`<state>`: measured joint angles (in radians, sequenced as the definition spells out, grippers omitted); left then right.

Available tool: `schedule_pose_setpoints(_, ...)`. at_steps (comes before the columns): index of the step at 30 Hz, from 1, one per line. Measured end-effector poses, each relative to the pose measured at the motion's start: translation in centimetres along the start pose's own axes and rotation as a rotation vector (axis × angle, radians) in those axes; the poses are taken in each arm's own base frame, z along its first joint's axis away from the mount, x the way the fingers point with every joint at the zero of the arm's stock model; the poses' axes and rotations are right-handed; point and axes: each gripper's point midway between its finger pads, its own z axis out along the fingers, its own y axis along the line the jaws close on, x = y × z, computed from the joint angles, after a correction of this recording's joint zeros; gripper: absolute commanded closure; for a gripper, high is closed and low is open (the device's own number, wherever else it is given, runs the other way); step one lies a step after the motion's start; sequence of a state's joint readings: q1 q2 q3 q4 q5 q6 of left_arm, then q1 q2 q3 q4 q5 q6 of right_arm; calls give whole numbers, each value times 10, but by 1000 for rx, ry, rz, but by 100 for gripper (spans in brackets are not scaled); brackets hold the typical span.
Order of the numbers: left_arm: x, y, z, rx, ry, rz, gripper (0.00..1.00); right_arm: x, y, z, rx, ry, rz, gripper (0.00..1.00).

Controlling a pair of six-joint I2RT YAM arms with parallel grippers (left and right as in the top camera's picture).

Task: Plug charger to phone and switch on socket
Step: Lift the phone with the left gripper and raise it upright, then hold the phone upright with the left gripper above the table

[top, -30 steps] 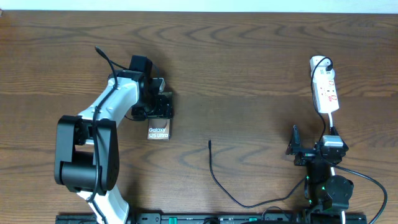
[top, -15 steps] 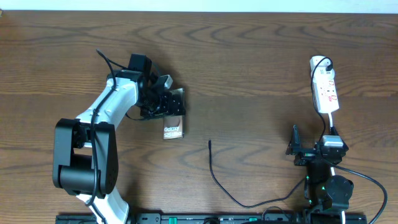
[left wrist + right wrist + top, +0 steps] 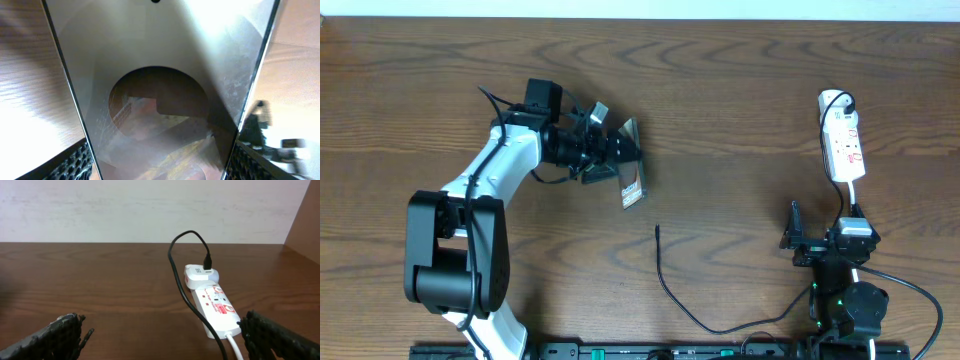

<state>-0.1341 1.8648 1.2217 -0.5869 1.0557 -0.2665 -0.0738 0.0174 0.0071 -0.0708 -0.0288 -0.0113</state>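
My left gripper (image 3: 613, 152) is shut on the phone (image 3: 633, 187) and holds it off the table, tilted up on one long edge, left of centre. In the left wrist view the phone (image 3: 160, 90) fills the frame with its brownish oval picture, between my two fingers (image 3: 75, 162). The charger's black plug tip (image 3: 657, 229) lies free on the table below and right of the phone, and its cable curves toward the front edge. The white socket (image 3: 842, 140) lies at the far right; it also shows in the right wrist view (image 3: 215, 305). My right gripper (image 3: 823, 228) is open and empty, just short of the socket.
A black cable (image 3: 175, 265) loops from the plug at the socket's far end down past its left side. The socket's white lead (image 3: 847, 195) runs toward my right arm. A pale wall stands behind the table's far edge.
My left gripper has carried the phone right and toward the table's middle, raising it from flat to tilted on edge. The right arm, charger and socket have not moved.
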Motion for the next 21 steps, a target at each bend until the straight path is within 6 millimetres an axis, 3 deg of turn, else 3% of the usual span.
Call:
schedule_pose_setpoints(6, -4, -24, -9, 154, 17, -116, 93, 0, 0, 0, 0, 0, 0, 1)
schedule_pose_setpoints(16, -3, -35, -20, 243, 68, -392, 93, 0, 0, 0, 0, 0, 0, 1)
schedule_pose_setpoints(21, -4, -48, -24, 306, 104, -441, 93, 0, 0, 0, 0, 0, 0, 1)
